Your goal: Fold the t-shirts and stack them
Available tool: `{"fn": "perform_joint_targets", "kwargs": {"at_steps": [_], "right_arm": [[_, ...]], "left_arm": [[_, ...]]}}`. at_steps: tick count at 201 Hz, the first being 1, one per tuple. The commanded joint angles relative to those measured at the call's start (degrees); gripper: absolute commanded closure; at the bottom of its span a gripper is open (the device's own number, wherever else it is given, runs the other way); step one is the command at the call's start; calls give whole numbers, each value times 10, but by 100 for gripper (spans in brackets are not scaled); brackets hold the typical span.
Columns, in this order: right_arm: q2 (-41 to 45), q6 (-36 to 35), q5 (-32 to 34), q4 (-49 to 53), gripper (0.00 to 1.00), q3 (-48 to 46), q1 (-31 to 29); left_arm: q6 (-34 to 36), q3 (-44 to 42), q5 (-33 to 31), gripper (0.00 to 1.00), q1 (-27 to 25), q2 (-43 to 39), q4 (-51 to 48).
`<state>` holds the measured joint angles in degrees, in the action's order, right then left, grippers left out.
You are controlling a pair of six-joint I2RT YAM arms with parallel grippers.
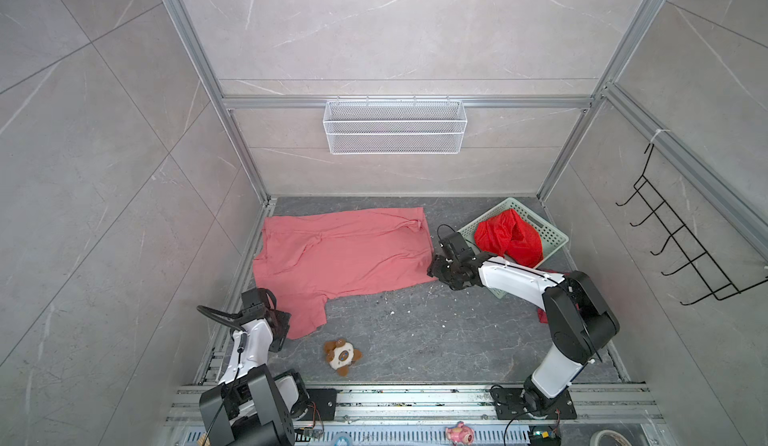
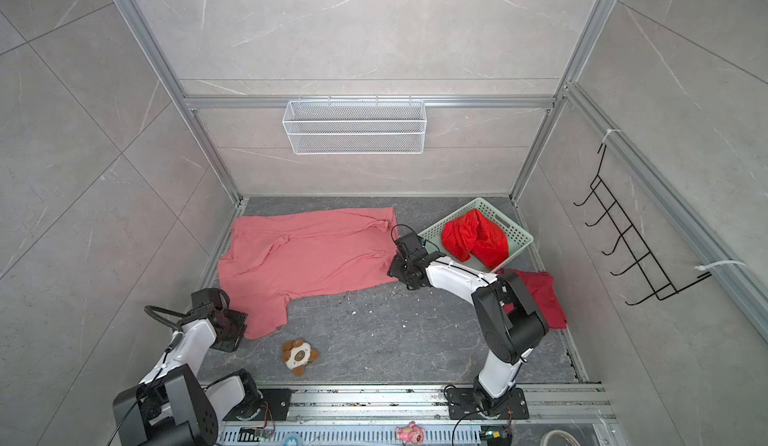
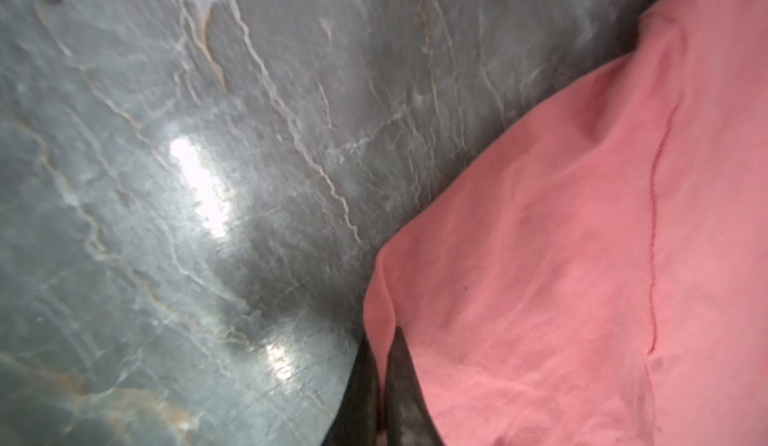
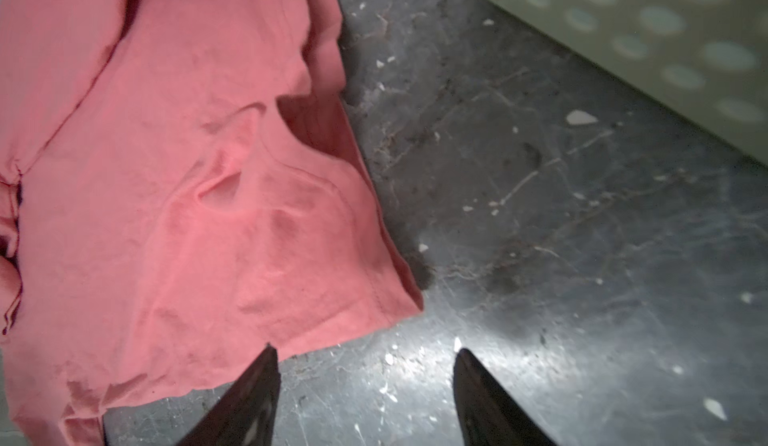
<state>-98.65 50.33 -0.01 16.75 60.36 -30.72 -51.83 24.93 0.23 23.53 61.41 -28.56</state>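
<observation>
A salmon-pink t-shirt (image 1: 340, 253) (image 2: 307, 253) lies spread out and wrinkled on the dark marble table. My left gripper (image 3: 380, 340) (image 1: 280, 325) is at its near-left sleeve, shut on a fold of the pink cloth (image 3: 582, 257). My right gripper (image 4: 365, 348) (image 1: 434, 271) hovers open at the shirt's near-right corner (image 4: 187, 174), one fingertip at the hem and bare table between the fingers. A bright scarlet t-shirt (image 1: 509, 236) (image 2: 473, 236) is bunched in the green basket. A dark crimson t-shirt (image 2: 540, 294) lies crumpled behind the right arm.
The pale green perforated basket (image 1: 552, 236) (image 4: 665, 28) stands at the back right. A brown-and-white plush toy (image 1: 341, 356) (image 2: 298, 356) lies near the front. A white wire basket (image 1: 395, 126) hangs on the back wall, a black hook rack (image 1: 685, 253) on the right wall.
</observation>
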Motion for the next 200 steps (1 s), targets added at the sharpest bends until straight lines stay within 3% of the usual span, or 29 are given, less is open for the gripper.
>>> {"fn": "perform_joint_targets", "kwargs": {"at_steps": [1, 60, 78, 87, 108, 120, 200], "right_arm": [[1, 17, 21, 27, 33, -16, 1], [-67, 24, 34, -68, 35, -15, -26], [-85, 20, 38, -77, 41, -4, -31], [-88, 21, 39, -81, 50, -2, -32], [-82, 22, 53, -74, 85, 0, -32], [-68, 15, 58, -67, 100, 0, -32], [76, -25, 50, 128, 100, 9, -39]], "left_arm": [[2, -10, 14, 100, 2, -20, -16], [1, -2, 28, 100, 2, -63, -17], [2, -2, 28, 100, 2, -71, -18], [1, -1, 26, 100, 2, -78, -21], [4, 10, 14, 100, 2, -101, -36], [6, 21, 5, 100, 2, -119, -51], [37, 145, -64, 100, 2, -227, -199]]}}
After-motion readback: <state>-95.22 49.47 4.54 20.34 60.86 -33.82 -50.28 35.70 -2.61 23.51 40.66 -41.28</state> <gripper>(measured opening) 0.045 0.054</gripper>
